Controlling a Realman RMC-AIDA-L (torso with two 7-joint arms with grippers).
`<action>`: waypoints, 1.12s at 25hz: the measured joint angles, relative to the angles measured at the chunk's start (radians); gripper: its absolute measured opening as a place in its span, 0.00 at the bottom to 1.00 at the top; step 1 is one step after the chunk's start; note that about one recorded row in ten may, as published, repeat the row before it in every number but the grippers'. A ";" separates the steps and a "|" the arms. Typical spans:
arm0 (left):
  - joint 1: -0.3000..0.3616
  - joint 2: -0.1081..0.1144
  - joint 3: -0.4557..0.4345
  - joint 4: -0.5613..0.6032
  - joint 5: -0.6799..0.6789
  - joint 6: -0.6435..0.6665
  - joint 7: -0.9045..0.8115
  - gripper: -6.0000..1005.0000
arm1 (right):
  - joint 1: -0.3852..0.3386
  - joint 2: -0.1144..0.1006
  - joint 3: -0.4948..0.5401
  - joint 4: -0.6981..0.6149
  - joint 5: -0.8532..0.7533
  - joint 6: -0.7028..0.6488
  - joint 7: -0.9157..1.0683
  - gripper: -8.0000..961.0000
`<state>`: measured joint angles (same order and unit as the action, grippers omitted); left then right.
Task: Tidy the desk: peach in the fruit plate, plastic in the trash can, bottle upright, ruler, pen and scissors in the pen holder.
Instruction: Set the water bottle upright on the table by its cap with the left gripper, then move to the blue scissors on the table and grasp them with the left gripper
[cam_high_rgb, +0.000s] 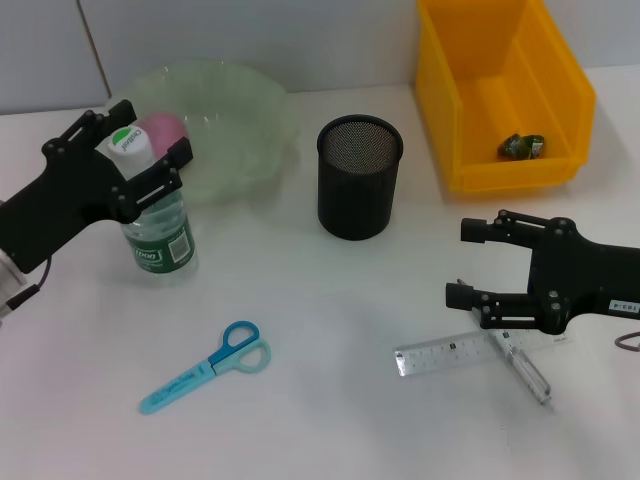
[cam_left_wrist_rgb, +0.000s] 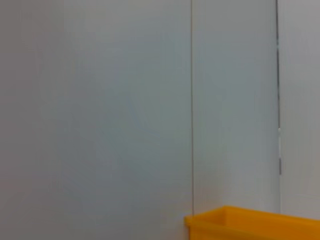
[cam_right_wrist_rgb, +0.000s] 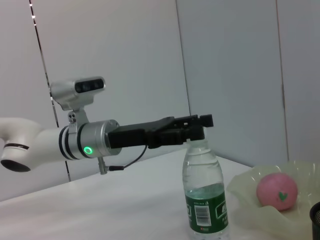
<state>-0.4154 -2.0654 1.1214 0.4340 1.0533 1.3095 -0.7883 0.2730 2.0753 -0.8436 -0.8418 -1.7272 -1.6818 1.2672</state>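
The clear bottle (cam_high_rgb: 158, 228) with a green label stands upright at the left, also seen as the bottle (cam_right_wrist_rgb: 204, 200) in the right wrist view. My left gripper (cam_high_rgb: 133, 148) is open around its white cap, shown from the side as the left gripper (cam_right_wrist_rgb: 194, 126). The pink peach (cam_high_rgb: 165, 128) lies in the pale green fruit plate (cam_high_rgb: 245, 120). A piece of green plastic (cam_high_rgb: 522, 147) sits in the yellow bin (cam_high_rgb: 470, 100). My right gripper (cam_high_rgb: 470, 263) hangs open well above the clear ruler (cam_high_rgb: 445, 353) and the pen (cam_high_rgb: 527, 370). The blue scissors (cam_high_rgb: 205, 368) lie at the front left.
The black mesh pen holder (cam_high_rgb: 360, 177) stands in the middle, between plate and bin. The left wrist view shows only the wall and the yellow bin's rim (cam_left_wrist_rgb: 250, 222). Bare table lies between the scissors and the ruler.
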 joint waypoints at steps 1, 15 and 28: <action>0.008 0.000 0.001 0.010 0.000 0.009 0.000 0.78 | 0.000 0.000 0.000 -0.001 0.000 0.000 0.000 0.87; 0.200 0.005 0.023 0.195 0.098 0.181 -0.077 0.83 | -0.001 -0.001 0.020 -0.012 0.009 -0.009 0.010 0.87; 0.357 -0.006 0.141 0.522 0.275 0.164 -0.392 0.83 | -0.004 -0.003 0.042 -0.067 0.006 -0.037 0.075 0.87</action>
<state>-0.0586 -2.0710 1.2627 0.9558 1.3280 1.4731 -1.1804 0.2686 2.0725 -0.8021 -0.9085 -1.7210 -1.7187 1.3423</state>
